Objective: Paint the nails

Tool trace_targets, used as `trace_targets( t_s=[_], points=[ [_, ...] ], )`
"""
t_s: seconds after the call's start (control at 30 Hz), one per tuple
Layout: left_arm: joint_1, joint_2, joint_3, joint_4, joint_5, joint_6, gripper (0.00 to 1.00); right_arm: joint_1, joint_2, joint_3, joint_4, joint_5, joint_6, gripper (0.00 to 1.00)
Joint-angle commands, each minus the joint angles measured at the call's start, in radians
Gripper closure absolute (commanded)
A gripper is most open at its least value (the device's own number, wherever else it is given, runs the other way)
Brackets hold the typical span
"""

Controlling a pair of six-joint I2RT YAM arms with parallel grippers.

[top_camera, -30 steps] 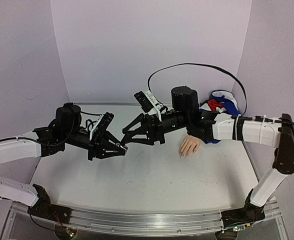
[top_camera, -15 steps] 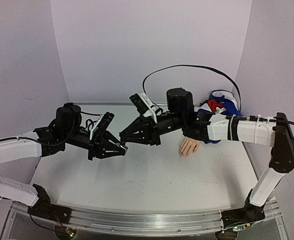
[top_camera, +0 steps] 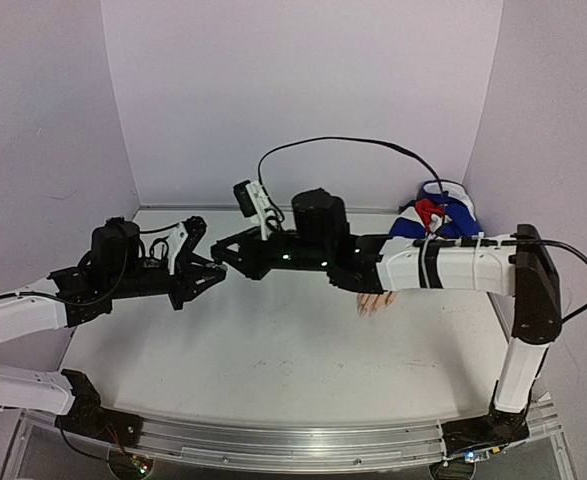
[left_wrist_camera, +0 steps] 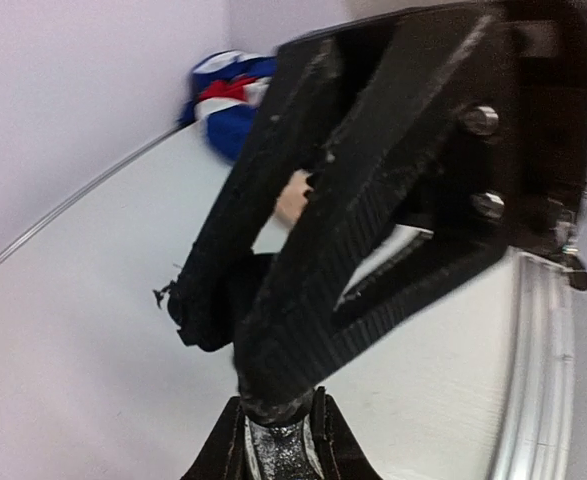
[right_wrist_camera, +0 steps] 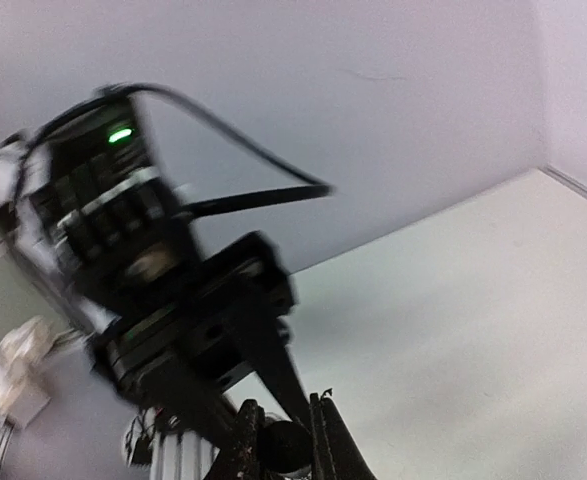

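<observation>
The pale mannequin hand (top_camera: 378, 303) lies on the table, fingers toward me, half hidden under my right arm; its nails are too small to make out. Its blue, white and red sleeve (top_camera: 439, 214) lies at the back right. Both also show blurred in the left wrist view, hand (left_wrist_camera: 293, 196) and sleeve (left_wrist_camera: 227, 92). My left gripper (top_camera: 211, 270) is shut on a small glittery bottle (left_wrist_camera: 278, 452), held above the table. My right gripper (top_camera: 225, 258) reaches across from the right and is shut on the bottle's dark cap (right_wrist_camera: 285, 446). Its black fingers (left_wrist_camera: 303, 300) fill the left wrist view.
The white table (top_camera: 273, 350) has purple walls at the back and both sides. A black cable (top_camera: 343, 143) loops above my right arm. A metal rail (top_camera: 293, 440) runs along the near edge.
Both grippers moved left and up. My right arm stretched further left, and its open jaws have closed on the top of the bottle in my left gripper.
</observation>
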Motion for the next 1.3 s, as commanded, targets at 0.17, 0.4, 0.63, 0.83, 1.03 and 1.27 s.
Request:
trace_targets(
  t_s=[0.17, 0.4, 0.63, 0.83, 1.03, 1.27],
  points=[
    [-0.007, -0.054, 0.024, 0.166, -0.290, 0.068, 1.00, 0.262, 0.200, 0.315, -0.342, 0.844, 0.361, 1.00],
    [-0.008, -0.048, 0.027, 0.155, -0.294, 0.074, 1.00, 0.250, 0.152, 0.322, -0.323, 0.806, 0.316, 0.93],
    [-0.007, -0.017, 0.045, 0.126, -0.286, 0.065, 1.00, 0.143, -0.024, 0.183, -0.266, 0.602, 0.205, 0.43],
    [0.007, 0.050, 0.077, 0.106, -0.060, 0.009, 1.00, -0.014, -0.159, 0.049, -0.254, 0.314, 0.108, 0.27],
    [0.022, 0.149, 0.143, 0.110, 0.343, -0.070, 1.00, -0.120, -0.273, -0.115, -0.106, -0.017, 0.060, 0.23],
    [0.021, 0.185, 0.152, 0.133, 0.471, -0.098, 1.00, -0.120, -0.198, -0.119, 0.058, -0.353, 0.061, 0.46]
  ],
)
